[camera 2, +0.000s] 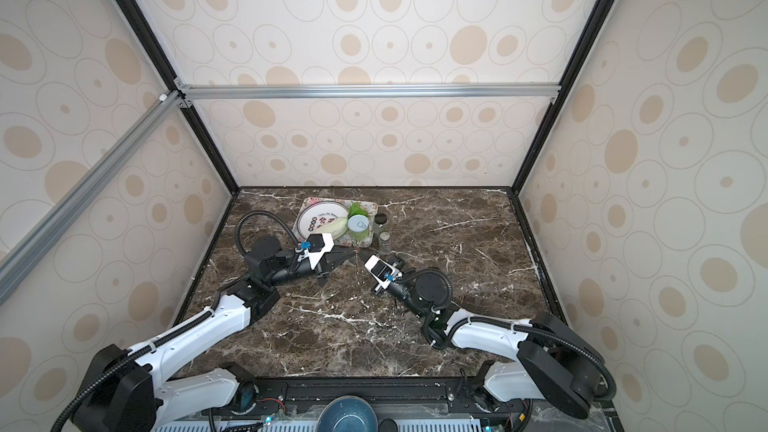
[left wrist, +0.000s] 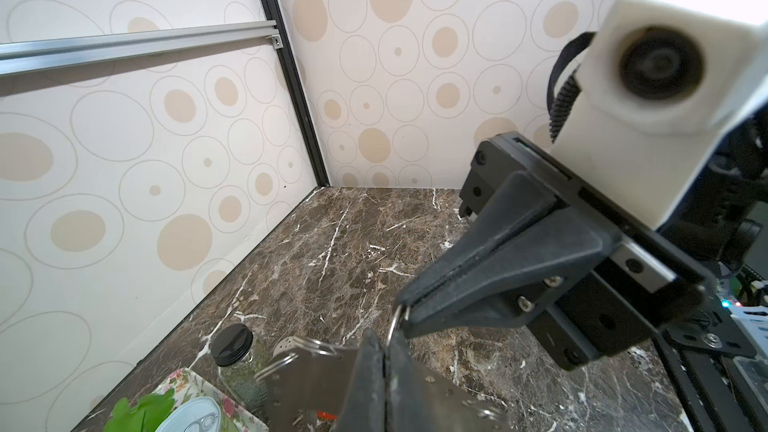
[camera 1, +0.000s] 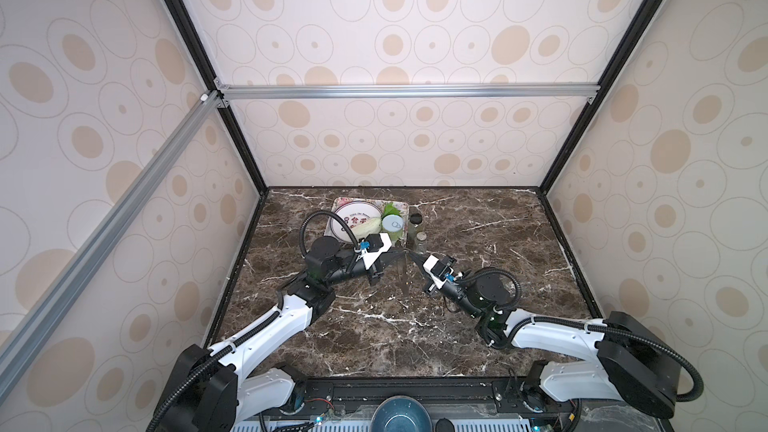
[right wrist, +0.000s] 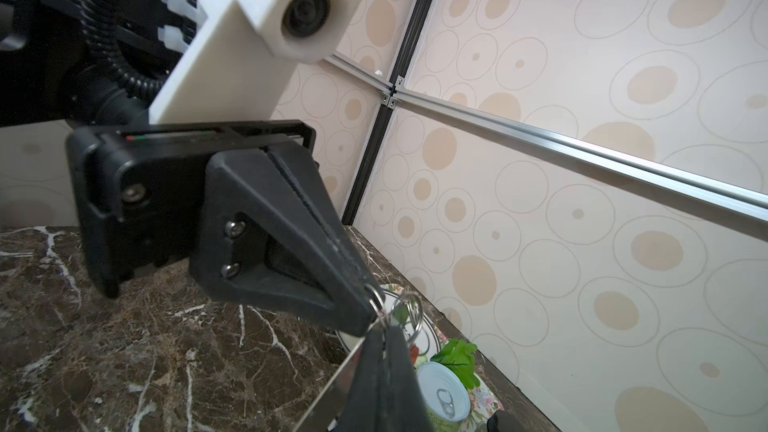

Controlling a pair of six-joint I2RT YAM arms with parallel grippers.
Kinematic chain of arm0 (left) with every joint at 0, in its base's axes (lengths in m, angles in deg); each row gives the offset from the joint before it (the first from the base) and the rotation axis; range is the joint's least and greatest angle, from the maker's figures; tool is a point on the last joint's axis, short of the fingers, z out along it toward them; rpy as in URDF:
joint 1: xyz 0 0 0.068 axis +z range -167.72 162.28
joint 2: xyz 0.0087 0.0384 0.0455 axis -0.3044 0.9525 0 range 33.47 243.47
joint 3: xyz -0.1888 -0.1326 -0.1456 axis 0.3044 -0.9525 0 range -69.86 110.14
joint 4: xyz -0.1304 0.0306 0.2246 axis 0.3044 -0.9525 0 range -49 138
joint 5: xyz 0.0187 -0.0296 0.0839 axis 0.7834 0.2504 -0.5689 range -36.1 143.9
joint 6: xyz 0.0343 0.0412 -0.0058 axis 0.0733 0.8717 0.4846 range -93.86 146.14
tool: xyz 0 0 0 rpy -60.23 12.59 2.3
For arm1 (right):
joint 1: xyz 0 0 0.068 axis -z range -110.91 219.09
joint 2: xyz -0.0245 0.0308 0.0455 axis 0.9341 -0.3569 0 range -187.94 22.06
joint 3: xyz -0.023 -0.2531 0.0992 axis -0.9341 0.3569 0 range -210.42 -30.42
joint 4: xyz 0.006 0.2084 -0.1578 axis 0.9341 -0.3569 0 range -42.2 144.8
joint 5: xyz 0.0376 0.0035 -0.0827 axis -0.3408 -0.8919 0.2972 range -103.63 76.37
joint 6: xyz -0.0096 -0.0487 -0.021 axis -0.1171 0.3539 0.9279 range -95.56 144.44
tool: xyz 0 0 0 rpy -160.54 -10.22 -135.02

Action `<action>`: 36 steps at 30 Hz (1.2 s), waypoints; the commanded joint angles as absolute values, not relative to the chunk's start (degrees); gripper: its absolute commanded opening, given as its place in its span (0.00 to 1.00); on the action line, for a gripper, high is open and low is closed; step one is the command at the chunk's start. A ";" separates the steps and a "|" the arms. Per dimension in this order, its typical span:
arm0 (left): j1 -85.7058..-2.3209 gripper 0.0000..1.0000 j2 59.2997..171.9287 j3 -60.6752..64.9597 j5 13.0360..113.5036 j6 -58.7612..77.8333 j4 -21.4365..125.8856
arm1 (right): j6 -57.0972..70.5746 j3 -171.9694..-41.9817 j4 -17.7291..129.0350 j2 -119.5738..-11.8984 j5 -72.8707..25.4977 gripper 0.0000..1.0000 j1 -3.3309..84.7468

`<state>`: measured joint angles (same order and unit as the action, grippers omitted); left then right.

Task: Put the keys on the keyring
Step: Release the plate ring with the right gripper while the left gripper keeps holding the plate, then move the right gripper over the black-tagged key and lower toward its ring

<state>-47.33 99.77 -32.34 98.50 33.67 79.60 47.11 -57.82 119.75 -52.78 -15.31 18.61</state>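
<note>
The keyring is a flat, shiny grey metal piece with small holes and wire rings along its edge. It hangs above the table's middle and shows faintly in a top view. My left gripper is shut on its upper edge. My right gripper is shut on a small wire ring standing up from that edge. In both top views the two tips meet, the left gripper against the right gripper. A red-orange speck shows by the metal. I cannot tell whether it is one of the keys.
A floral tray at the back holds a round white plate, cabbage, a green leaf and a can. Two spice jars stand just right of it, close to the grippers. A blue bowl sits below the front edge.
</note>
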 commanded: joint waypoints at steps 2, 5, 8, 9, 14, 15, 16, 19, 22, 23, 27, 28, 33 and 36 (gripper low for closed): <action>-48.22 0.00 98.28 -30.82 97.85 30.99 84.43 | 50.28 -58.90 118.88 -55.73 -19.05 0.00 16.15; -48.09 0.00 97.47 -31.32 95.73 30.98 84.41 | 49.55 -58.87 120.83 -56.53 -17.72 0.03 16.17; -47.48 0.00 97.18 -31.55 92.81 30.68 84.22 | 48.37 -58.73 122.31 -56.52 -14.94 0.14 16.15; -47.19 0.00 97.27 -31.54 92.23 30.41 84.17 | 48.38 -58.73 122.26 -56.43 -14.25 0.15 16.21; -46.34 0.00 97.28 -31.54 88.00 31.54 82.92 | 45.72 -58.10 120.85 -54.32 -13.11 0.17 17.62; -46.17 0.00 97.18 -31.64 85.71 31.53 82.75 | 43.84 -57.74 120.52 -53.55 -13.73 0.18 18.84; -45.95 0.00 97.03 -31.79 83.11 31.38 82.59 | 41.63 -57.26 120.08 -52.77 -14.67 0.19 20.36; -44.68 0.00 96.69 -32.20 74.63 29.64 82.72 | 35.77 -56.79 116.53 -50.72 -15.66 0.22 24.56; -42.78 0.00 96.56 -32.56 68.13 27.51 82.72 | 33.25 -58.90 107.37 -49.86 -14.62 0.24 26.64; -42.16 0.00 96.58 -32.67 66.63 26.73 82.89 | 32.44 -59.99 104.38 -49.87 -14.25 0.24 26.97; -39.79 0.00 96.57 -33.23 63.13 24.45 83.25 | 27.37 -65.13 92.07 -52.56 -13.86 0.25 27.71; -39.39 0.00 96.58 -33.30 62.88 24.06 83.25 | 25.17 -66.59 89.69 -53.88 -12.88 0.26 27.69; -38.76 0.00 96.66 -33.56 64.91 23.59 83.94 | 17.42 -75.81 74.40 -60.24 -10.72 0.33 27.96; -38.69 0.00 96.93 -33.43 65.92 23.85 83.69 | 18.48 -80.35 67.75 -63.26 -11.78 0.39 28.00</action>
